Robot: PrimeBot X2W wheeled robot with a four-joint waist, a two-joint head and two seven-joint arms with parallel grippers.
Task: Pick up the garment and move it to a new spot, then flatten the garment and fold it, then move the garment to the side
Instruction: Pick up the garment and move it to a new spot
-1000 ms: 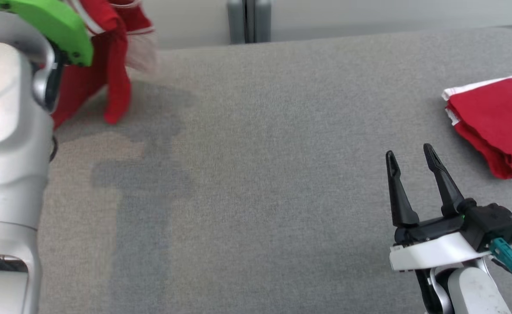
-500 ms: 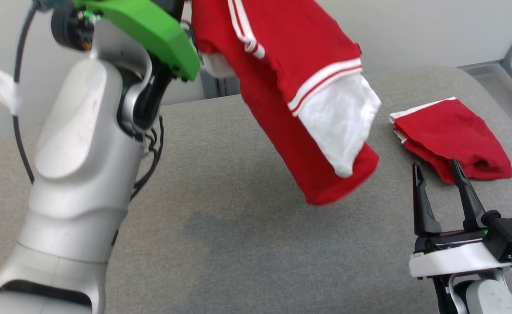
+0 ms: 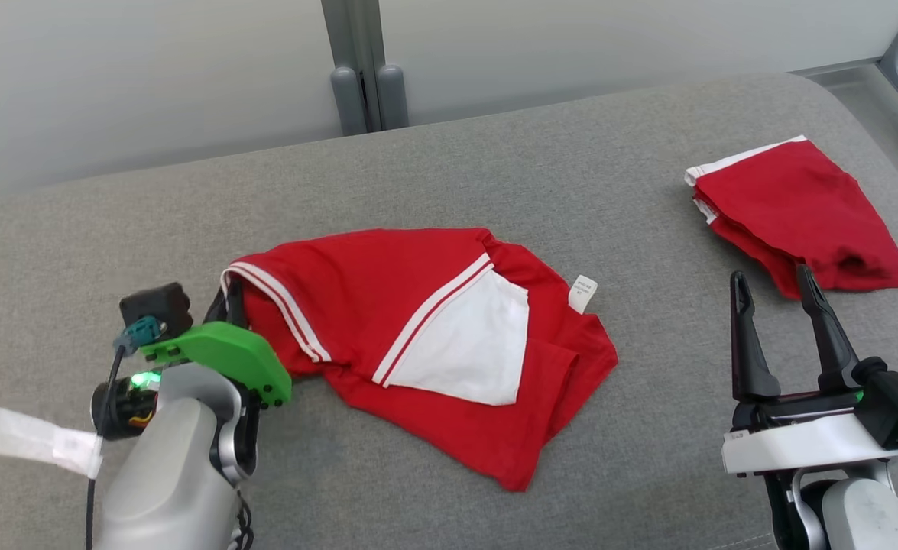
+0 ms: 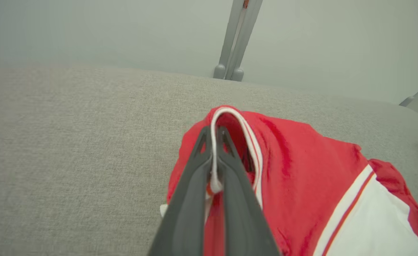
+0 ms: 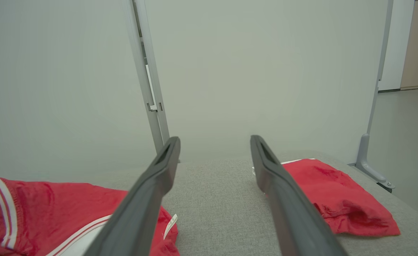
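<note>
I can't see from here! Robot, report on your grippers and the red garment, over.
Left gripper shut on garment, white-striped edge. Right gripper open, empty. Garment rumpled on grey cushion; folded red cloth lies apart, far right.

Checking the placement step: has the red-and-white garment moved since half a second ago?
Yes: downward. It hung above the grey cushion; now the garment lies on it, left of the folded red cloth, left gripper shut on its striped edge.

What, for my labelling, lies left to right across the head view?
white tape → left hand → garment → folded garment. The right hand overlaps the folded garment, so it is left out.
</note>
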